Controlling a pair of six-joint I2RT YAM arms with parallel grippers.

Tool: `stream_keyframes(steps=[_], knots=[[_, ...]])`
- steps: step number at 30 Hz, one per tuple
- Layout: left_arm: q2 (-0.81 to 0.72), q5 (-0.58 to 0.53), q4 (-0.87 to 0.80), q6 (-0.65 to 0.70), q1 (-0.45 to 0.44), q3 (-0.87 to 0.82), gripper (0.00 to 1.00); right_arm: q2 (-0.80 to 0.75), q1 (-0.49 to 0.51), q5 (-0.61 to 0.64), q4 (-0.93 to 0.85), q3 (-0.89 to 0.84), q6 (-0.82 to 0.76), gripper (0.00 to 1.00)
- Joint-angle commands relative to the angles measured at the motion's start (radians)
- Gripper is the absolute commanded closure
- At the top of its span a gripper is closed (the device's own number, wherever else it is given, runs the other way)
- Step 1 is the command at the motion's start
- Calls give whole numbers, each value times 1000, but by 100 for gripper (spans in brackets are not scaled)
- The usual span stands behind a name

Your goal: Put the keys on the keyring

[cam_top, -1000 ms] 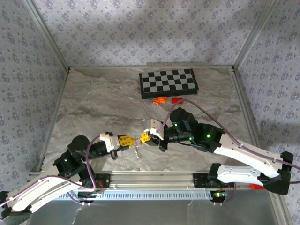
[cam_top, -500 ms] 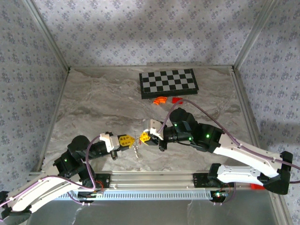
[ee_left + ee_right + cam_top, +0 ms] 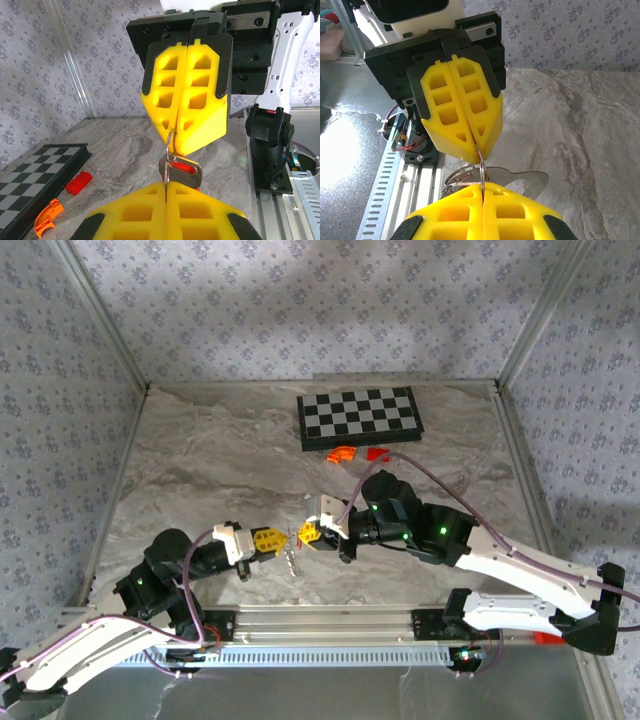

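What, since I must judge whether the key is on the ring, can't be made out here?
Top external: the keyring, between the left gripper and the right gripper, is too small to show any threading.
Left wrist: the key's lower part is hidden behind the left gripper's fingers.
Right wrist: the key's head is hidden behind the right gripper's fingers.
Both wrist views: the keyring's pinched stretch is buried inside the shut jaws.

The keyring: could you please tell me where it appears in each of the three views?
Top external: the keyring sits low centre, between the left gripper and right gripper.
Left wrist: centre, a thin loop between both grippers' tips.
Right wrist: lower centre, thin wire rising from the near gripper's seam.
Shared landmark: the yellow grippers, tip to tip.
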Motion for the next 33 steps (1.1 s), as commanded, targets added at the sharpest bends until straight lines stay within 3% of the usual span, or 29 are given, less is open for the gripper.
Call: stream_keyframes(steps=[1,33], knots=[[-5,11,43,9,-8,19,100,-16,9,17,7,-9,-23,100],[1,10,34,15,-7,28,100,-11,14,-9,10,-9,-36,100]])
